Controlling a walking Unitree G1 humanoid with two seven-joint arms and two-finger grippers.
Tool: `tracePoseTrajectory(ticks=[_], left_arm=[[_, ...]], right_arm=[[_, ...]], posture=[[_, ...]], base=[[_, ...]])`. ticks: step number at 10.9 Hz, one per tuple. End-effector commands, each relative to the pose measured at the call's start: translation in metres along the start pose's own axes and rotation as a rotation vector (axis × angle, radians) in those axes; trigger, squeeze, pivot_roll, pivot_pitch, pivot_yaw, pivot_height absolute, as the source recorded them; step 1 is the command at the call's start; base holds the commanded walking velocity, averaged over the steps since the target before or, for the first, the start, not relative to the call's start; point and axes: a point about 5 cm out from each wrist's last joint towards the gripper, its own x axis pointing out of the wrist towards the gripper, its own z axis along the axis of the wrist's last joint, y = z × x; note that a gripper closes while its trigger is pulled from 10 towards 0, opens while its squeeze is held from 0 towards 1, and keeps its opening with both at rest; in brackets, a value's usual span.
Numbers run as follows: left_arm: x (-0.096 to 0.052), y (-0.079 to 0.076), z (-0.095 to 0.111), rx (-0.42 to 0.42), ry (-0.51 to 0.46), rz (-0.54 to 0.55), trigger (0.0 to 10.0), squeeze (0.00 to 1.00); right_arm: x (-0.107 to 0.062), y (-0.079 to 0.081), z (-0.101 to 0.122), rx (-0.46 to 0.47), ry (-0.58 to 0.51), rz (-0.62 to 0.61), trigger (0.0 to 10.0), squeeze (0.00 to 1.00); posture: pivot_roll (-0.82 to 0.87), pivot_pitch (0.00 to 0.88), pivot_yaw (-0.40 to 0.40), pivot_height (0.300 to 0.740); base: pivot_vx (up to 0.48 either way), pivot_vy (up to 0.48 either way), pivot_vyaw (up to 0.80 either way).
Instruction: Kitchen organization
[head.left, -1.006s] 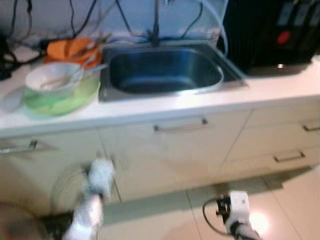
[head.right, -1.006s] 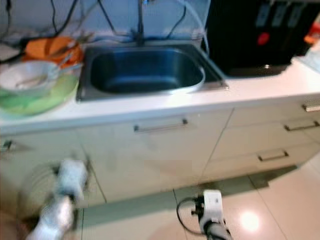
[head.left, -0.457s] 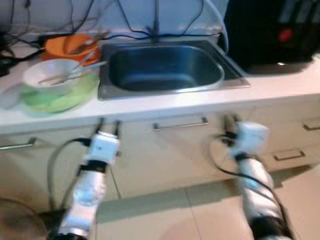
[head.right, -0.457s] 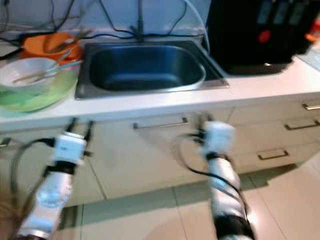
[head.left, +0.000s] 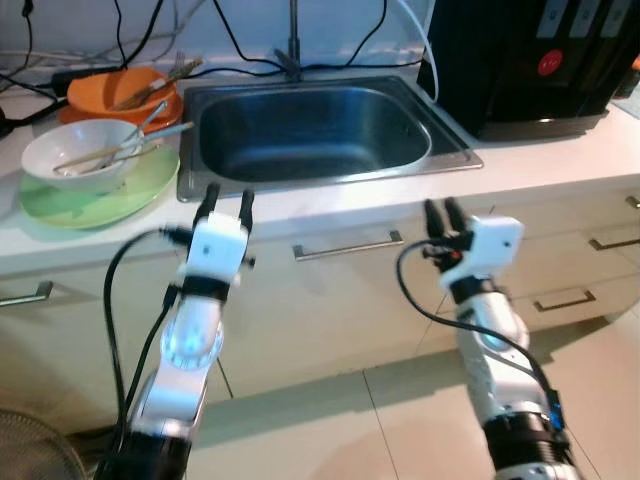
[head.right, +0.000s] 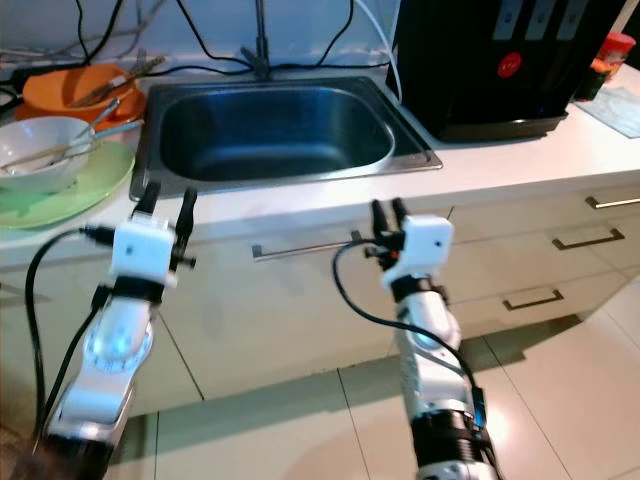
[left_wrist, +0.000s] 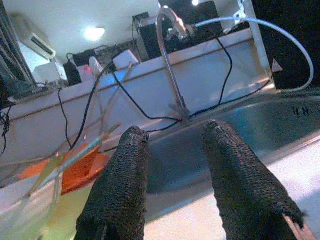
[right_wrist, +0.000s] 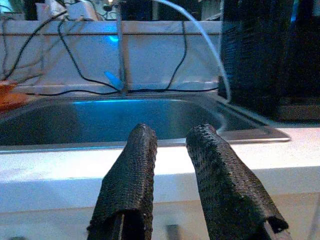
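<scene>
Arms have risen to worktop (head.left: 560, 160) height since a moment ago: we hold the left claw (head.left: 224, 201) and right claw (head.left: 439, 214) apart and empty before the sink (head.left: 310, 130). Dishes, a white bowl (head.left: 95, 155) on a green plate (head.left: 95, 200), wait at our left, so we judge sorting about to begin.
</scene>
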Motion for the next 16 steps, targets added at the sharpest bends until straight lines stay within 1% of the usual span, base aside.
tracePoseTrajectory(ticks=[1, 2, 3, 4, 5, 6, 8, 9, 12, 13, 15, 16], left_arm=[[0.010, -0.005, 0.000, 0.003, 0.011, -0.018, 10.0, 0.00], [0.020, -0.011, 0.002, -0.003, 0.015, -0.041, 10.0, 0.00], [0.028, -0.022, 0.001, -0.045, 0.040, -0.056, 10.0, 0.00], [0.030, -0.030, 0.002, -0.078, 0.043, -0.073, 10.0, 0.00], [0.029, -0.040, 0.005, -0.092, 0.035, -0.104, 10.0, 0.00], [0.028, -0.048, 0.004, -0.077, 0.045, -0.131, 10.0, 0.00], [0.028, -0.042, -0.001, -0.074, 0.070, -0.110, 10.0, 0.00], [0.027, -0.042, -0.002, -0.075, 0.074, -0.111, 10.0, 0.00], [0.027, -0.040, -0.003, -0.077, 0.079, -0.103, 10.0, 0.00], [0.026, -0.037, -0.003, -0.078, 0.080, -0.088, 10.0, 0.00], [0.019, -0.017, -0.009, -0.086, 0.102, -0.021, 10.0, 0.00], [0.015, -0.010, -0.012, -0.078, 0.113, -0.012, 10.0, 0.00]], right_arm=[[0.010, 0.006, 0.005, 0.030, -0.007, 0.021, 10.0, 0.00], [0.018, 0.011, 0.007, 0.049, 0.010, 0.029, 10.0, 0.00], [0.028, 0.015, 0.008, 0.062, 0.025, 0.018, 10.0, 0.00], [0.033, 0.016, 0.008, 0.051, 0.034, 0.001, 10.0, 0.00], [0.038, 0.019, 0.010, 0.061, 0.028, -0.003, 10.0, 0.00], [0.041, 0.021, 0.010, 0.075, 0.039, 0.007, 10.0, 0.00], [0.041, 0.013, 0.008, 0.081, 0.060, -0.030, 10.0, 0.00], [0.040, 0.013, 0.007, 0.071, 0.063, -0.026, 10.0, 0.00], [0.038, 0.004, 0.006, 0.072, 0.065, -0.059, 10.0, 0.00], [0.037, -0.003, 0.005, 0.080, 0.065, -0.089, 10.0, 0.00], [0.028, -0.032, 0.005, 0.027, 0.072, -0.163, 10.0, 0.00], [0.025, -0.042, 0.005, 0.009, 0.074, -0.188, 10.0, 0.00]], posture=[[0.12, 0.024, -0.013, 0.740], [0.12, 0.022, -0.013, 0.740], [0.12, 0.020, -0.014, 0.740], [0.12, 0.020, -0.014, 0.740], [0.12, 0.020, -0.014, 0.740], [0.12, 0.025, -0.015, 0.740], [0.12, 0.023, -0.011, 0.740], [0.12, 0.021, -0.010, 0.740], [0.12, 0.016, -0.006, 0.740], [0.13, 0.013, -0.005, 0.740], [0.13, 0.008, -0.004, 0.740], [0.13, 0.008, -0.004, 0.740]], base=[[0.000, 0.000, 0.00], [0.000, 0.000, 0.00], [0.000, 0.000, 0.00], [0.000, 0.000, 0.49], [0.000, 0.000, 0.63], [0.000, 0.000, 0.00], [0.000, 0.000, 0.00], [0.000, 0.000, 0.00], [0.000, 0.000, 0.00], [0.000, 0.000, 0.00], [0.000, 0.000, 0.00], [0.000, 0.000, 0.00]])
